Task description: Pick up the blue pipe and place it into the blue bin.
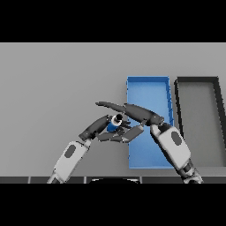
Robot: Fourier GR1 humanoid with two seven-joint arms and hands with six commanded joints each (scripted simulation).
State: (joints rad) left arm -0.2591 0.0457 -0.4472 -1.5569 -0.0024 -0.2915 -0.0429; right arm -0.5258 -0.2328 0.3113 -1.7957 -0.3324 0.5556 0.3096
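On the smooth grey table (53, 79), the left hand (95, 127) reaches right, fingers gripping the short blue pipe (114, 125). The right hand (132, 119) reaches over that cylinder, just left of the rectangular blue bin (148, 86). A black bin (196, 80) sits farthest right.

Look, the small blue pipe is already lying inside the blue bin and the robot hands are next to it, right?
Not quite. The head view shows the small blue pipe outside the rectangular blue bin, just left of it, between the right robot hand and the left robot hand, which are indeed next to it.
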